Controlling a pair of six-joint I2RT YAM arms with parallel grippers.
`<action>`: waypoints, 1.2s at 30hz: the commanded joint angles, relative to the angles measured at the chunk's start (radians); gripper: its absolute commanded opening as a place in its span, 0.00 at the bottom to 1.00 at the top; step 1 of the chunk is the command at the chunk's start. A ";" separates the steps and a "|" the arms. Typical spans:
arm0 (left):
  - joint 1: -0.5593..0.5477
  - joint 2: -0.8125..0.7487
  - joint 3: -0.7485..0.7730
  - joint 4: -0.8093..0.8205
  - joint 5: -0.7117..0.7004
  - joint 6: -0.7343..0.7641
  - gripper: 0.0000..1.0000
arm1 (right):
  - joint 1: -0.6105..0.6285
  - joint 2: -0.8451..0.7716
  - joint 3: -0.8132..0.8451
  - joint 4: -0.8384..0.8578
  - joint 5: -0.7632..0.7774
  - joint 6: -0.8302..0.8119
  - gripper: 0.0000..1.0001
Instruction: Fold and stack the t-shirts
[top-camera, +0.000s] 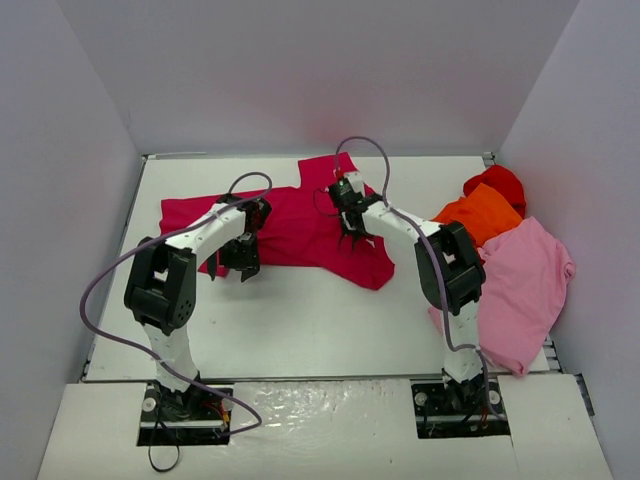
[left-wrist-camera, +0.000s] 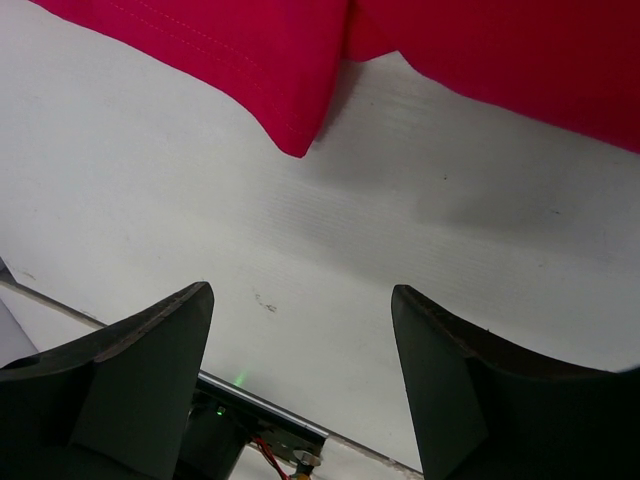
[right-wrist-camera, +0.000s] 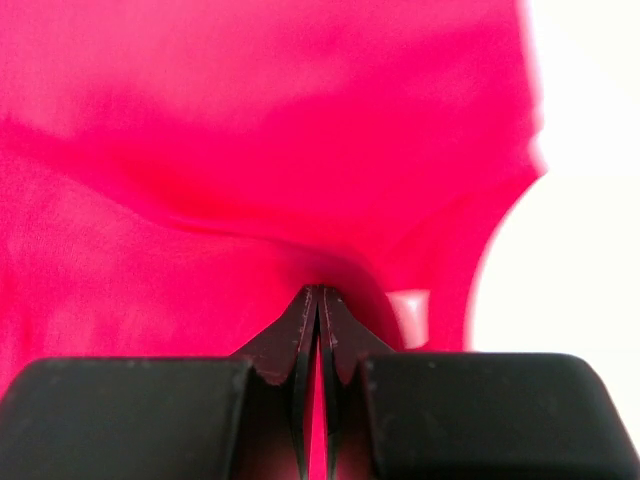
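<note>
You are early in the job: nothing is folded or stacked yet. The crimson shirt (top-camera: 300, 222) lies spread and rumpled across the far middle of the table (top-camera: 300, 325). The orange shirt (top-camera: 480, 218), the bright red shirt (top-camera: 497, 185) and the light pink shirt (top-camera: 522, 280) sit in a loose overlapping heap at the right side, with the pink one reaching the near right edge.

Your right hand (right-wrist-camera: 320, 292) is closed tight on a pinch of the crimson shirt's cloth, toward its right half. The pale patch beside the tips may be its tag (right-wrist-camera: 408, 310), but that wrist view is too blurred to be sure. Your left hand (left-wrist-camera: 300, 300) stands wide open and holds nothing. It is over bare table just beside the shirt's near-left hem, where a corner of cloth points toward it.

The near half of the table in front of the crimson shirt is bare, which should suit a fold toward you. The left wall (top-camera: 60, 200) stands close to the bottom hem, and the heap crowds the right.
</note>
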 joint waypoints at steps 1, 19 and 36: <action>-0.004 -0.014 0.000 -0.003 -0.024 -0.001 0.69 | -0.041 0.011 0.218 -0.020 0.160 -0.083 0.00; -0.004 -0.085 -0.005 0.025 -0.009 0.001 0.26 | 0.045 -0.151 -0.141 0.061 -0.198 0.087 0.00; -0.002 -0.171 -0.002 0.000 -0.006 0.025 0.00 | 0.071 -0.182 -0.510 0.112 -0.166 0.145 0.00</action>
